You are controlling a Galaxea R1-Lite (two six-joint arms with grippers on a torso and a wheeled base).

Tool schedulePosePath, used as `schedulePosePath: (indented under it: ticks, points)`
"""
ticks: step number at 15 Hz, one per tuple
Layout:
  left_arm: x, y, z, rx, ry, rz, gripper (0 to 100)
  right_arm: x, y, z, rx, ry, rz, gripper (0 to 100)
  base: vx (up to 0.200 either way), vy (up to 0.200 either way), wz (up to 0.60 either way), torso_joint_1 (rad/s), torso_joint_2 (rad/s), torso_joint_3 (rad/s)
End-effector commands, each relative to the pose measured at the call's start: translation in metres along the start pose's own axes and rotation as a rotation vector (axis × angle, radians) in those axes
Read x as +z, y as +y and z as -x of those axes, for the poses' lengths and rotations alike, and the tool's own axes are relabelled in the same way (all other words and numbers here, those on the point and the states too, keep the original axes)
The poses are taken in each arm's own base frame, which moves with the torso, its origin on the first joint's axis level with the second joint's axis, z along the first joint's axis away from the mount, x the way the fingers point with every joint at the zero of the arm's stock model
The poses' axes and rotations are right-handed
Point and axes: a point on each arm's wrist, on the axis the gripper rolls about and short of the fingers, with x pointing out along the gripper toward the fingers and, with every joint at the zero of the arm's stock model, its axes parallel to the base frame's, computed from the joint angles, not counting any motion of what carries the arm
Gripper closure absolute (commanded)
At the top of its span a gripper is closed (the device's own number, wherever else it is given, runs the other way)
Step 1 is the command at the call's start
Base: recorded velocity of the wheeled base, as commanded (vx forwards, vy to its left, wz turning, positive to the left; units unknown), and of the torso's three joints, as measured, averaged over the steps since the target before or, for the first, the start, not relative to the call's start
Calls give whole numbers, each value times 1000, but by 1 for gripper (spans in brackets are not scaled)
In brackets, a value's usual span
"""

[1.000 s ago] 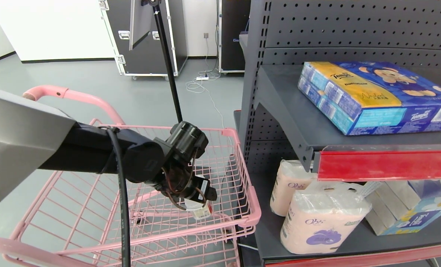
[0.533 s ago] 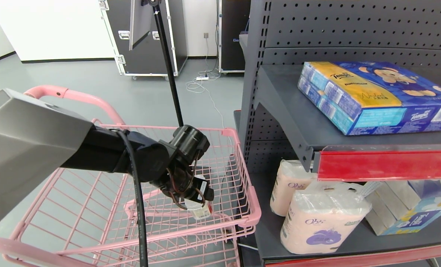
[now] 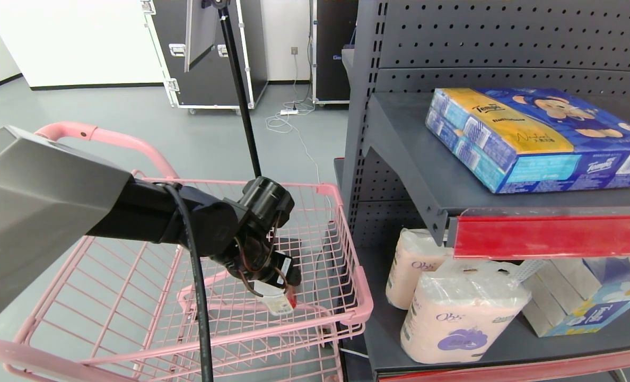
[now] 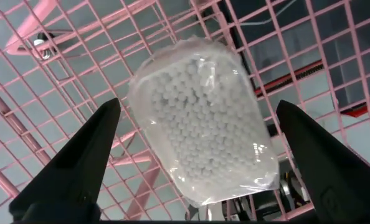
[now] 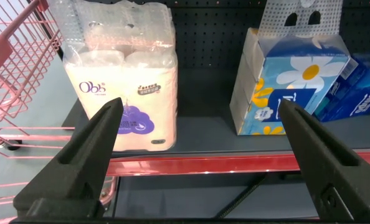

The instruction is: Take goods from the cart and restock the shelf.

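Note:
My left gripper (image 3: pixel 282 281) reaches down into the pink wire cart (image 3: pixel 355 311). It is open, and its fingers (image 4: pixel 85 155) stand wide on either side of a clear pack of white cotton swabs (image 4: pixel 203 124) lying on the cart's wire floor (image 4: pixel 23 81). From the head, that pack (image 3: pixel 276 303) shows just below the wrist. My right gripper (image 5: pixel 199 109) is open with nothing in it, in front of the lower shelf (image 5: pixel 203 142). It faces a toilet roll pack (image 5: pixel 123 81) and a blue flowered tissue box (image 5: pixel 291 81).
The grey shelf unit (image 3: pixel 426 180) stands right of the cart. A large blue tissue pack (image 3: pixel 532 138) lies on its upper board. Two toilet roll packs (image 3: pixel 463 318) and tissue boxes (image 3: pixel 591 307) sit below. A black stand pole (image 3: pixel 241 95) rises behind the cart.
My left arm has dropped lower into the cart and its gripper has shifted slightly left over the swab pack. The shelf goods have not moved.

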Motion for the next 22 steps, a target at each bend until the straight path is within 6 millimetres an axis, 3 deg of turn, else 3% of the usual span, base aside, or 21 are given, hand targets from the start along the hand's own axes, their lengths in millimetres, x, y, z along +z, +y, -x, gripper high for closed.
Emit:
schedulePosePath:
  ticks: [1, 22]
  points:
    - [0, -4, 2, -7, -2, -7, 0, 0, 0, 0, 0, 0, 2, 0, 0, 0, 0, 0, 0, 0]
    - [-5, -12, -3, -4, 54, 6, 0, 0, 0, 0, 0, 0, 1, 0, 0, 0, 0, 0, 0, 0]
